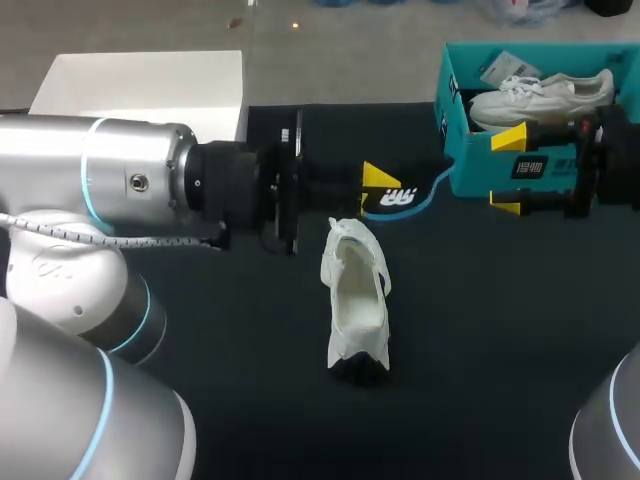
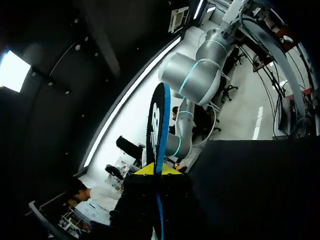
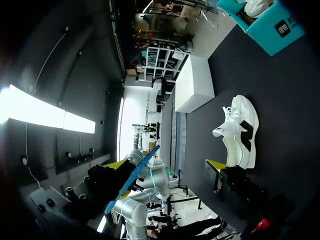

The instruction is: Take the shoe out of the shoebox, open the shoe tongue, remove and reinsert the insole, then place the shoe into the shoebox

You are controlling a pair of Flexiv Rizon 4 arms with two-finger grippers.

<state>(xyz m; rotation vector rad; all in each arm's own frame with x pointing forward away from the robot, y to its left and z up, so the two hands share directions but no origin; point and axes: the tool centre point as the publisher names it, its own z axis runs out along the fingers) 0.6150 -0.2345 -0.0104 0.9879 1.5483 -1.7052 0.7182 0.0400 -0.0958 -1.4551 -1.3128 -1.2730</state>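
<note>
**Insole out, reinsertion still to do**

The left gripper (image 1: pixel 375 192) is clamped on the insole (image 1: pixel 402 197). The white shoe (image 1: pixel 355 300) sits on the table, apparently opened. The right gripper (image 1: pixel 510 171) is spread wide by the teal shoebox (image 1: pixel 470 170). Reinserting and boxing are left.

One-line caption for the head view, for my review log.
Left gripper holds the insole beside the white shoe on the table; right gripper open by the teal shoebox.

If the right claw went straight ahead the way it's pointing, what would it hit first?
Most likely the insole, which the left claw holds out toward it. The open right claw points at its free end, though relative height is unclear.
</note>
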